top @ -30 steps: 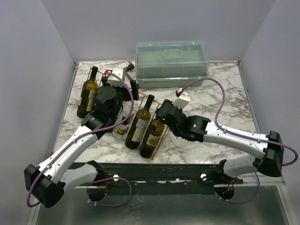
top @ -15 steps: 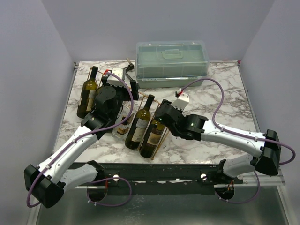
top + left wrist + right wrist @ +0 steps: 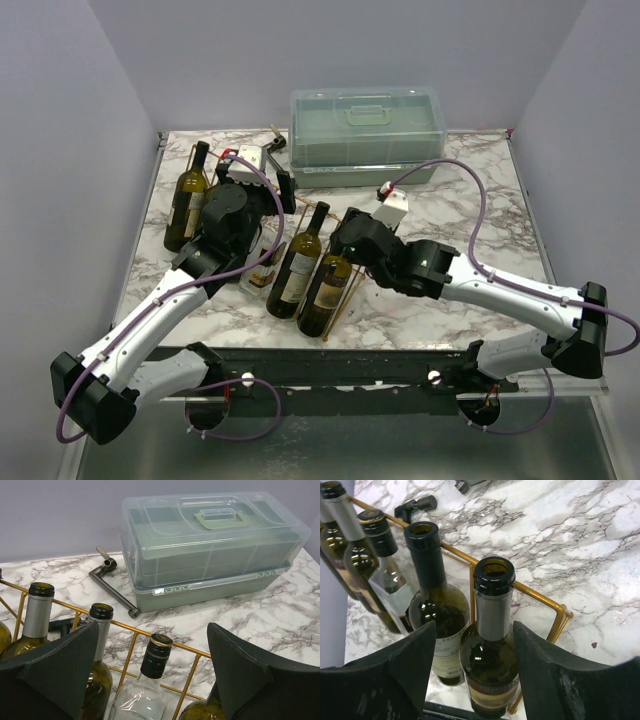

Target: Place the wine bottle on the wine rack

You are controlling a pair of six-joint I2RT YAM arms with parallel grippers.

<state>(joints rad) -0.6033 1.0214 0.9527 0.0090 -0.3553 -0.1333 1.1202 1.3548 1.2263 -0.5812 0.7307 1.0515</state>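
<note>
Right wrist | wine bottle [image 3: 492, 655] neck between parted claw [image 3: 474, 626] | top external: hidden

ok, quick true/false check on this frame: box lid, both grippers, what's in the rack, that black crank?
1. The green box has its lid shut. True.
2. The right gripper is clamped on a bottle neck. False: its fingers stand open either side of the silver-necked bottle, with gaps showing.
3. The left gripper is open. True.
4. The rack is empty. False: several bottles rest in it.
5. A black crank lies on the table beside the box. True.
</note>
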